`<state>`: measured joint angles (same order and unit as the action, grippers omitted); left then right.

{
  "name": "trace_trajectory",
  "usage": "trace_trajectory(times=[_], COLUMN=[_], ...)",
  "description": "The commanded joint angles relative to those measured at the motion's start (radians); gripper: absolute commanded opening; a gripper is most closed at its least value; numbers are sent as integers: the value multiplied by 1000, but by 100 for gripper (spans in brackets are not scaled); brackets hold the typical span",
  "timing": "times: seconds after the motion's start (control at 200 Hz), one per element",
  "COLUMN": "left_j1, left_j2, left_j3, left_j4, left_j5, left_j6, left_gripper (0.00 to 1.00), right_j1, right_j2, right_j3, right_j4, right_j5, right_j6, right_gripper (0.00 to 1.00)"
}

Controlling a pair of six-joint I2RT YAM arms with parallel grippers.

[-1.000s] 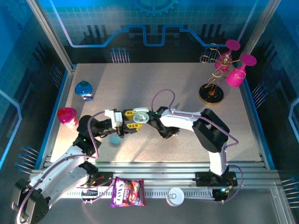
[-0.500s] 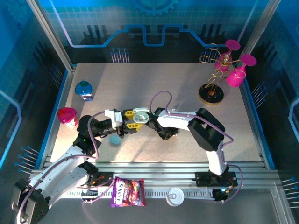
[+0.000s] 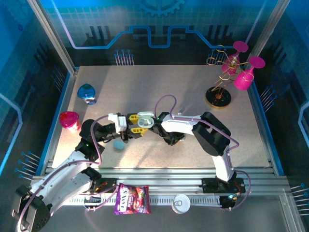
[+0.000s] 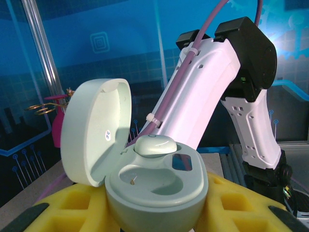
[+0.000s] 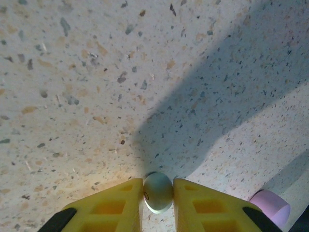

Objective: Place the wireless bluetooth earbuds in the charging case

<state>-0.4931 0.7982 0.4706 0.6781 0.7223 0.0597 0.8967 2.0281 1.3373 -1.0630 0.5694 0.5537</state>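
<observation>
Clamping the case [image 4: 159, 198] by its base with the left gripper [image 4: 149, 220], yellow fingers [image 4: 63, 212] pressing in on both sides of the case. Holding the lid [image 4: 91, 130] swung up and open, on the left of the case in the left wrist view. Carrying one earbud [image 4: 154, 145] seated in the far side of the case; exposing the near well [image 4: 159, 186], with a small pin [image 4: 133, 181] at its floor.

Pinching a second earbud [image 5: 158, 190], pale green-white, with the right gripper [image 5: 158, 194], jaws pressing on it from both sides, pointing toward the speckled worktop [image 5: 96, 72]. Positioning the right gripper low over the worktop, well below the case and on its right in the top view; not touching the case.

Noting a blue pebble [image 3: 118, 144] on the worktop near the case, toward the arm bases. Noting a purple item [image 5: 270, 208] beside the second earbud; place relative to the case not determinable. Noting a pink cup [image 3: 69, 121] and a blue object [image 3: 87, 93] well apart from the case on its left, and a stand [image 3: 218, 96] with pink glasses [image 3: 244, 79] well apart on its far right.
</observation>
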Motion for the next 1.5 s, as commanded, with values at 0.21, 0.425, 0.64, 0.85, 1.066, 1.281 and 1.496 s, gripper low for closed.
trace_trajectory(times=[0.21,0.425,0.64,0.85,1.066,1.281,1.496], left_j1=[-5,-5,-5,-6,-6,-6,-7], left_j2=[-10,-9,10,44,70,76,73], left_j3=[4,3,1,4,15,19,20], left_j4=[24,22,39,65,71,76,65], left_j5=[17,16,11,10,12,17,14], left_j6=[22,22,16,-2,-5,-8,-6], left_gripper=[18,18,18,18,18,18,18], right_j1=[15,15,-23,-162,-363,-504,-546], right_j2=[43,9,-172,-390,-581,-639,-636], right_j3=[11,7,-72,-222,-410,-558,-584], right_j4=[-10,-18,79,245,470,642,669], right_j5=[-11,-6,-96,-315,-711,-993,-1062], right_j6=[6,8,0,-5,47,131,147], right_gripper=[21,16,16,16,16,15,14])
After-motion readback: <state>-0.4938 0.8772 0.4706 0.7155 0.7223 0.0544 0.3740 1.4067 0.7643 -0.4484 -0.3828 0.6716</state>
